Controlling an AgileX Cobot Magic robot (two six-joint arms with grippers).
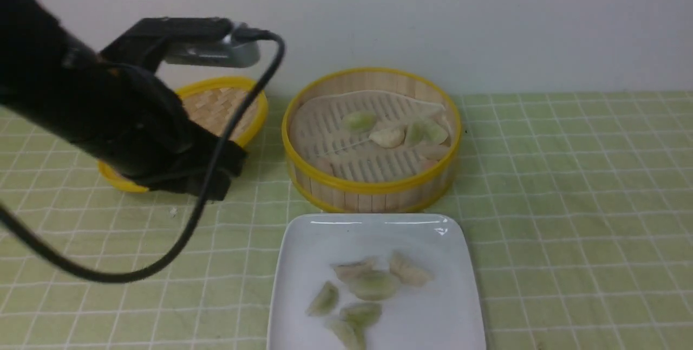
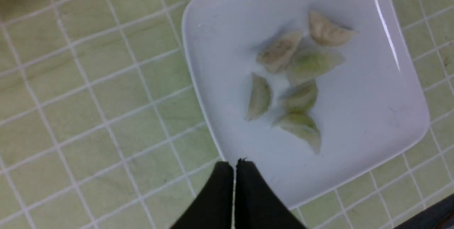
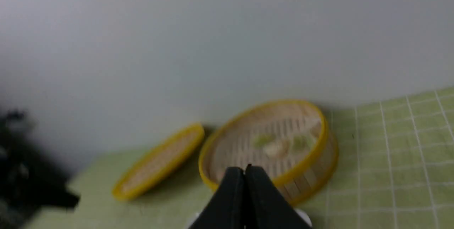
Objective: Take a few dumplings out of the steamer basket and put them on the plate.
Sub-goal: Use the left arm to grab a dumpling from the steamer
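Note:
The steamer basket [image 1: 373, 186] stands at the middle back and holds several dumplings [image 1: 387, 136], green and cream. Directly in front of it the white plate [image 1: 438, 306] carries several more dumplings [image 1: 373, 285] in a loose cluster. My left gripper [image 2: 234, 163] is shut and empty, raised over the cloth just off the plate's [image 2: 372, 115] left edge, apart from the dumplings [image 2: 301, 66] there. My right gripper [image 3: 244, 169] is shut and empty too; it is out of the front view and points toward the basket [image 3: 312, 172] from the near side.
A shallow woven lid [image 1: 219, 106] with a yellow rim lies left of the basket, partly behind my left arm. A black cable [image 1: 195, 214] loops down from the left wrist. A green checked cloth [image 1: 568, 203] covers the table, and a white wall runs behind.

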